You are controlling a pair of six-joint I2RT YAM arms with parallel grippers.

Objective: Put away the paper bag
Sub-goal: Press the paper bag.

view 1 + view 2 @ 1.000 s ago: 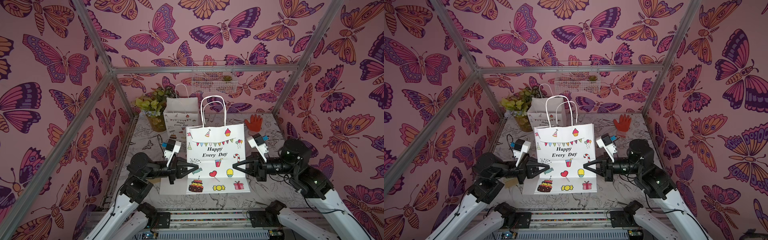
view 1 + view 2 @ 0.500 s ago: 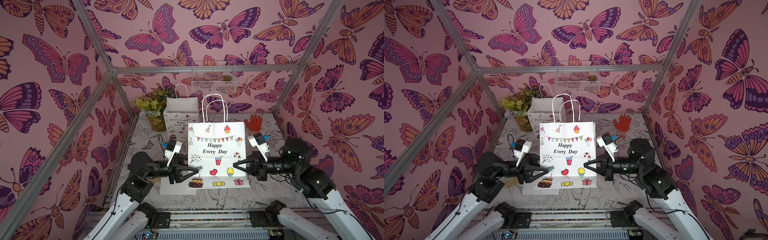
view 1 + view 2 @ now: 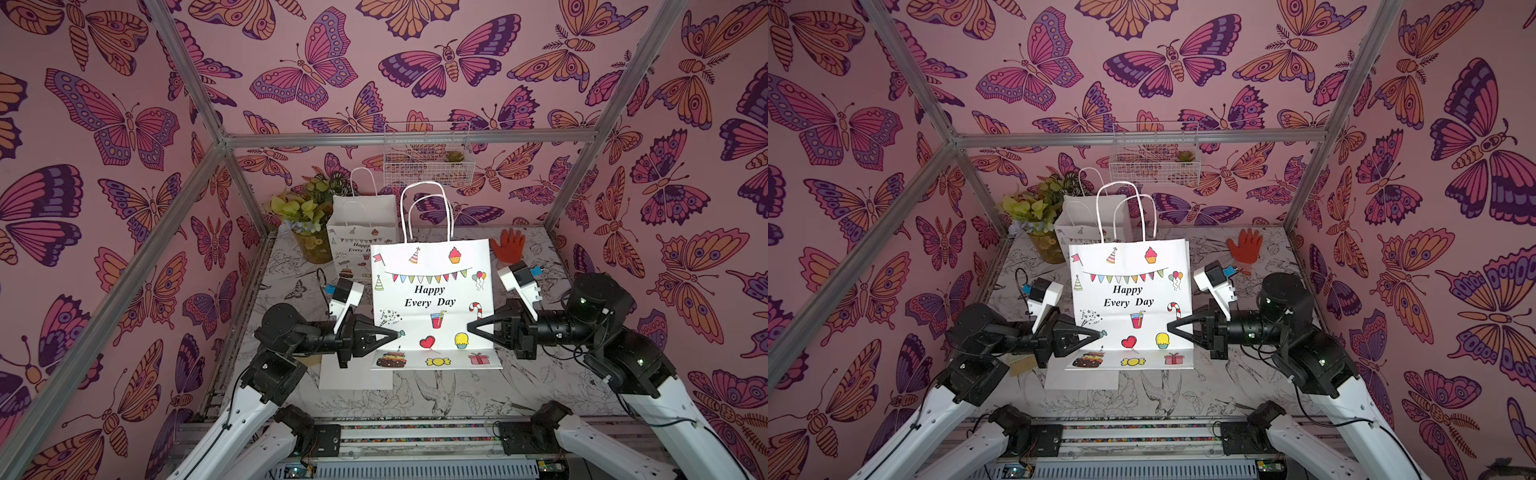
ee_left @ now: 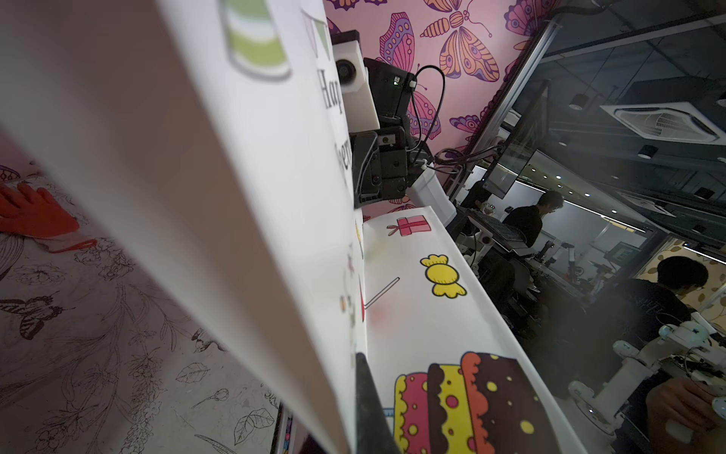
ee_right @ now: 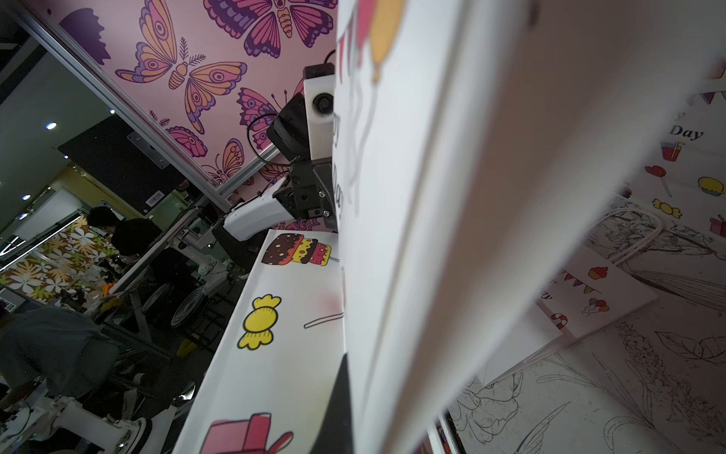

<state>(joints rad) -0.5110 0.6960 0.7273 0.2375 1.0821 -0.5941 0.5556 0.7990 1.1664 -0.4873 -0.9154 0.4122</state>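
Pink butterfly walls (image 3: 124, 124); sketch-printed tabletop (image 3: 457, 390); left pincer (image 3: 397, 333) and right pincer (image 3: 471, 326) each pinch the upright paper bag (image 3: 428, 291).

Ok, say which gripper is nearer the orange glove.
Right. The right gripper grips the paper bag on the side facing the orange glove; the left gripper grips its far side.

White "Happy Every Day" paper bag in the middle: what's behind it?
A second white paper bag with looped handles stands behind it; one lower corner is covered.
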